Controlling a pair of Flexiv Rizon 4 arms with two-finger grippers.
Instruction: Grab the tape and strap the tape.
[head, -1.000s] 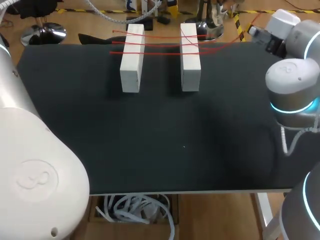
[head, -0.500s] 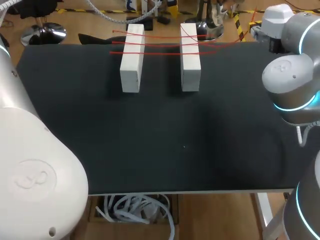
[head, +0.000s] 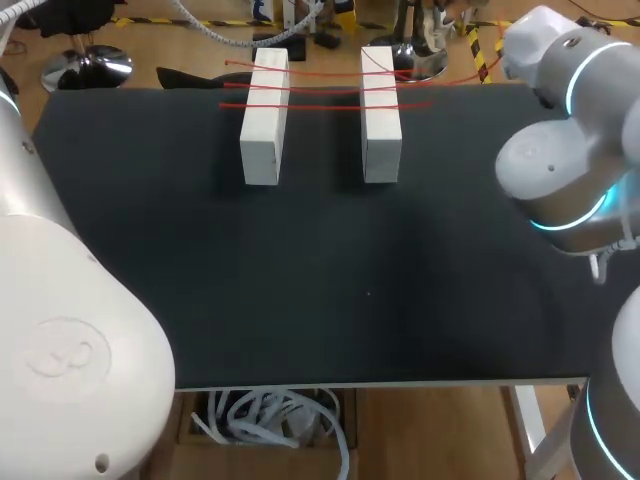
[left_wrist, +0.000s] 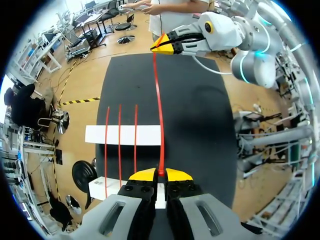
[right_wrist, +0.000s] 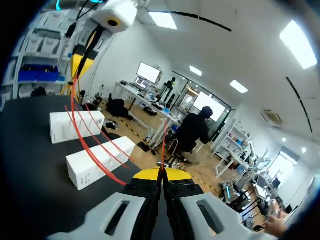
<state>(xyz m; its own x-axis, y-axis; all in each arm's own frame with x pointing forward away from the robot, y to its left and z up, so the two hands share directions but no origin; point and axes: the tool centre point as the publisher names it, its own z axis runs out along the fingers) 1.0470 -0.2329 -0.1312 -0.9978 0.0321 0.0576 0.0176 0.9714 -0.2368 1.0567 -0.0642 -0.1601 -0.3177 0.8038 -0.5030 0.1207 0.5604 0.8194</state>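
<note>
Here, above the table, the right arm has swung inward toward the white blocks. The red tape, three passes crossing them, is stretched between the clenched left gripper and right gripper; probably a fourth strap coming.

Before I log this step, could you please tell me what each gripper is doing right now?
Left gripper: closed on the tape.
Right gripper: closed on the tape.
</note>
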